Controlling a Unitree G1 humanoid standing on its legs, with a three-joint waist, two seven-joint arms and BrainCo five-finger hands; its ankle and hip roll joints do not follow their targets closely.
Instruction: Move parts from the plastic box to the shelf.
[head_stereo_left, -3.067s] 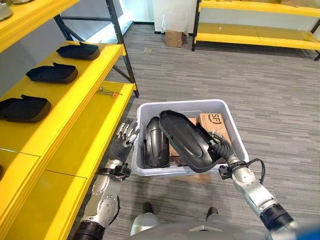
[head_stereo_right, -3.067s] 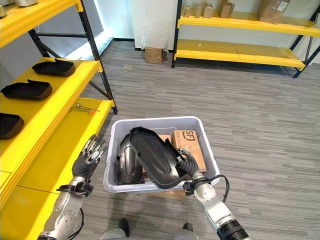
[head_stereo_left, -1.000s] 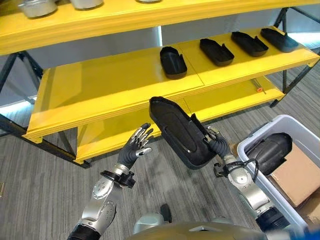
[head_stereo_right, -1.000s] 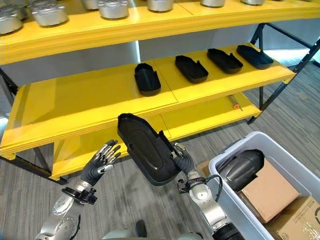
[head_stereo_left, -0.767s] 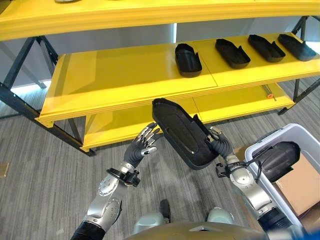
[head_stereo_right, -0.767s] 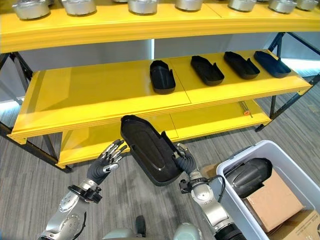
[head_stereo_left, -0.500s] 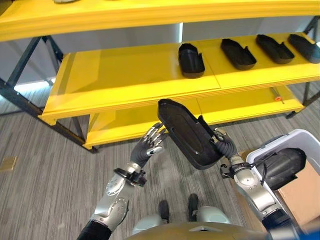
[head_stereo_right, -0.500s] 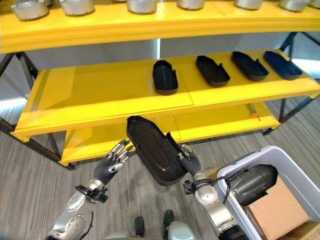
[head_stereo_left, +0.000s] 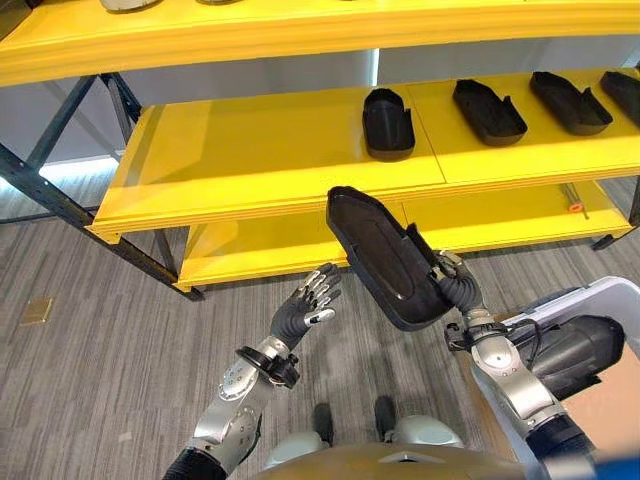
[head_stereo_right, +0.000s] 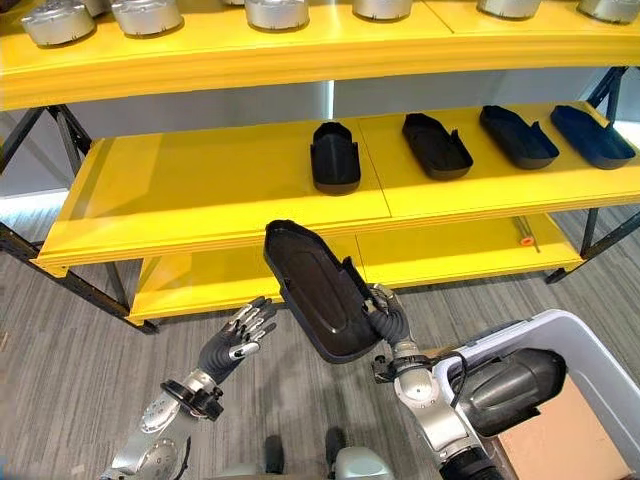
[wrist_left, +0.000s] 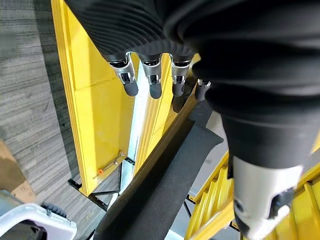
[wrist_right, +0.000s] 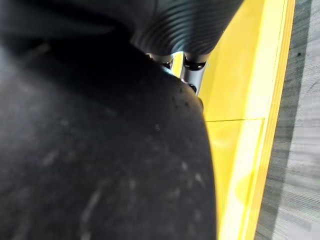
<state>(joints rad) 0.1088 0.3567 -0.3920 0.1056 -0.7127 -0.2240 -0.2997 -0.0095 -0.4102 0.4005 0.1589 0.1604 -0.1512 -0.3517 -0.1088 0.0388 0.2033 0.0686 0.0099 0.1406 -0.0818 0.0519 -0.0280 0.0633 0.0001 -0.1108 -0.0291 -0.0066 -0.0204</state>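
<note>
Toward the lower left of the left eye view, the left hand (head_stereo_left: 303, 312) was raised with its fingers straight and spread, holding nothing; it was kept near the lower edge of the carried part, apparently so that it could steady or guide it. In the middle of the frame, the large black part (head_stereo_left: 385, 256) was held tilted, its hollow side turned up and to the left and its narrow end raised toward the shelf (head_stereo_left: 250, 160). The right hand (head_stereo_left: 455, 290) was curled round the part's lower right rim, a grip judged to suit a long, awkward shell carried from one end.

On the middle shelf board, a wide bare yellow stretch lay at the left, while four similar black parts (head_stereo_left: 387, 109) were set in a row running toward the upper right; the bare stretch was judged the likely place for the carried one. At the lower right, the plastic box (head_stereo_right: 575, 340) was cut off by the frame edge, with another dark part (head_stereo_right: 510, 388) lying in it.

In the right wrist view, the fingers were almost wholly hidden behind the part's dark surface. The rightmost part of the row was cropped in the left eye view.
</note>
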